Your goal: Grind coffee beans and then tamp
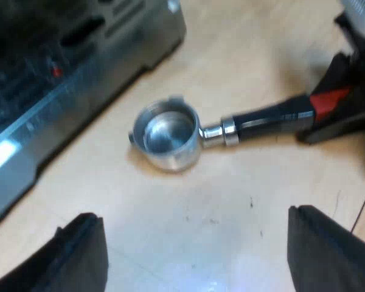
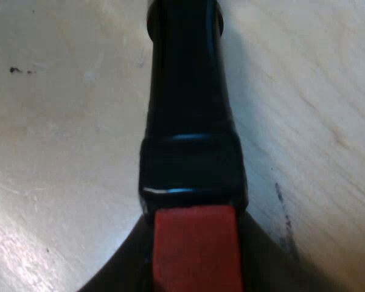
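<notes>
The metal holder [image 1: 165, 135] lies flat on the wooden table [image 1: 243, 42], its round basket shiny and empty inside. Its dark handle [image 1: 267, 118] points away from the espresso machine and ends in red [image 1: 330, 100]. My right gripper [image 1: 321, 103] is shut on that red end, one black finger on each side. In the right wrist view the handle [image 2: 188, 121] runs away from the gripper [image 2: 194, 249], with the red end [image 2: 196, 243] between the fingers. My left gripper [image 1: 191, 216] hovers above the table short of the basket, open wide with nothing between its fingers.
The espresso machine [image 1: 61, 79] stands close beside the basket, its steel base and drip tray edge facing it. Bare wooden tabletop [image 1: 231, 201] lies between my left fingers and the holder.
</notes>
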Action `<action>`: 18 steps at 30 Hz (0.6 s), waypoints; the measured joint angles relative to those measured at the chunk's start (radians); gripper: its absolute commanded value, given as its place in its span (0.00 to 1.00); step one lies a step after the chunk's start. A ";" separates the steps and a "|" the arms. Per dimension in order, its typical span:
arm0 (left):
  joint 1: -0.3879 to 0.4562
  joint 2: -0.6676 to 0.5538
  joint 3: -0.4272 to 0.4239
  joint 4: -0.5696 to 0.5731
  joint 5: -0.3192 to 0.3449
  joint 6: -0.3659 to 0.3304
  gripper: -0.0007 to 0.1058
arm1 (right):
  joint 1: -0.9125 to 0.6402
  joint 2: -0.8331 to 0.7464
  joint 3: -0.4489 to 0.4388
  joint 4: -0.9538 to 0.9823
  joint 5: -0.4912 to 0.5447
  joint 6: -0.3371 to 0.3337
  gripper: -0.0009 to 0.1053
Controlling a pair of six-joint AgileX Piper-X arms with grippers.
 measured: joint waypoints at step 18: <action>0.000 0.221 0.000 -0.065 0.031 0.000 0.60 | -0.001 0.005 -0.016 0.073 -0.070 0.088 0.01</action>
